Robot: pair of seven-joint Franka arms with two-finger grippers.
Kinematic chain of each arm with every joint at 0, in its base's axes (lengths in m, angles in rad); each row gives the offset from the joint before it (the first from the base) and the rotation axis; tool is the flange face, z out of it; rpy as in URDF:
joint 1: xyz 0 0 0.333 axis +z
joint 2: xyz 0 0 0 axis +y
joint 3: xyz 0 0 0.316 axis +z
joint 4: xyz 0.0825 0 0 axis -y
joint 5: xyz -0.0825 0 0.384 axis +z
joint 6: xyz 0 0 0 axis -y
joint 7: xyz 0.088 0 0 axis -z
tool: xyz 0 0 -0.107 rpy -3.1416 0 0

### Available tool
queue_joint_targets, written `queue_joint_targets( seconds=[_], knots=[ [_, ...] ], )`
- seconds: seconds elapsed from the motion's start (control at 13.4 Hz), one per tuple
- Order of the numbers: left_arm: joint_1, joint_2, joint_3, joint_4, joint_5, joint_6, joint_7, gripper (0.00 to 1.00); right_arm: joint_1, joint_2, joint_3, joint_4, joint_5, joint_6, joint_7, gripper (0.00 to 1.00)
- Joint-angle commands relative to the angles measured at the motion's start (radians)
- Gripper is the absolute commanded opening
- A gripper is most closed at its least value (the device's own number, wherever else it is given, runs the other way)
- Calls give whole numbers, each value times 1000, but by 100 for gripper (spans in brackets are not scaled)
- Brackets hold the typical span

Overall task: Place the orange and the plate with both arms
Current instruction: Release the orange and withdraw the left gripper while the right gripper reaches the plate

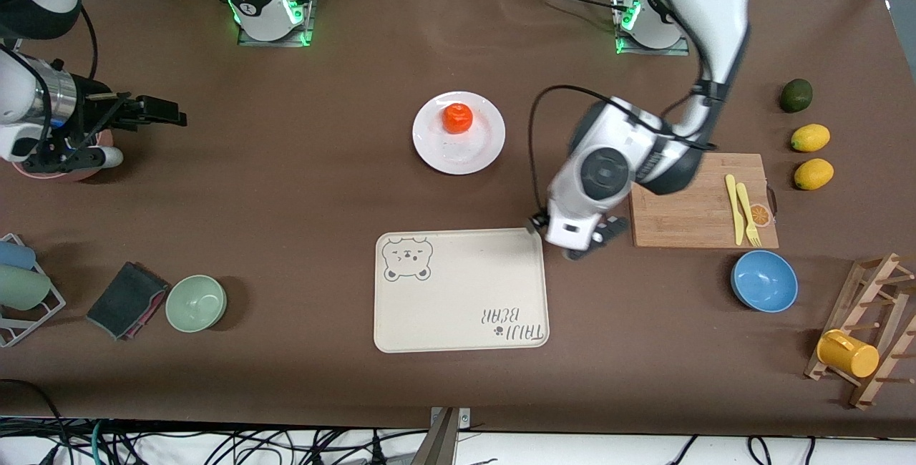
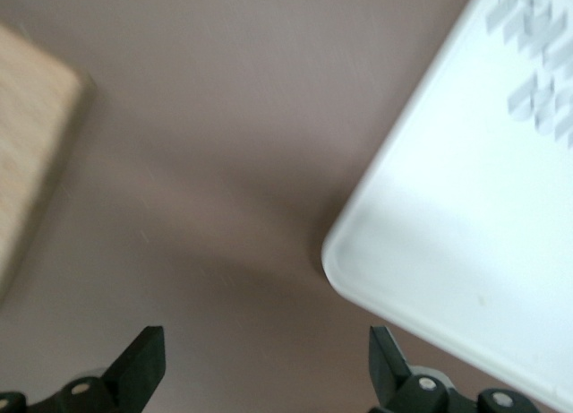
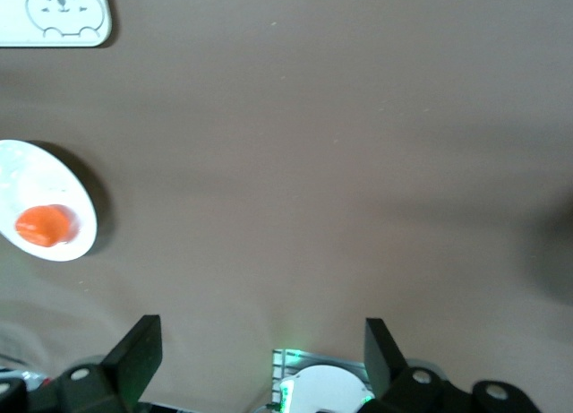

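The orange [image 1: 456, 118] lies on the white plate [image 1: 472, 154] in the middle of the table; both also show in the right wrist view, the orange [image 3: 43, 225] on the plate [image 3: 76, 243]. My left gripper [image 1: 583, 240] is open and empty, low over the bare table between the bear-printed tray [image 1: 458, 293] and the cutting board [image 1: 687, 214]. In the left wrist view its fingers [image 2: 143, 364] stand wide apart beside the tray's corner [image 2: 448, 225]. My right gripper [image 1: 161, 111] is open and empty, up over the right arm's end of the table, apart from the plate.
The cutting board carries a yellow knife and fork [image 1: 744, 211]. A blue bowl [image 1: 763, 280], two lemons [image 1: 811, 138], a dark green fruit [image 1: 796, 95] and a mug rack [image 1: 869, 329] are toward the left arm's end. A green bowl [image 1: 196, 302] and dark cloth [image 1: 125, 300] are toward the right arm's end.
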Motion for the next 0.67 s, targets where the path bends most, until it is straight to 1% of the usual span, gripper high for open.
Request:
queue_joint_targets(
  seconds=[0.0,0.07,0.37,0.45,0.6],
  knots=[
    [103,-35,-13,-2,-26,-41,145,100,13,43,10,-22,71,-16,-1,100],
    [143,-35,-13,-2,-26,-50,198,100,27,71,11,-36,111,-6,6,100],
    [298,-73,-10,-1,-11,-133,465,100,76,160,13,-63,210,56,9,100],
    [323,-84,-9,6,-10,-151,531,100,82,201,13,-68,263,80,9,100],
    [352,-110,-3,7,-10,-193,619,100,91,307,14,-70,431,141,-1,100]
  ],
)
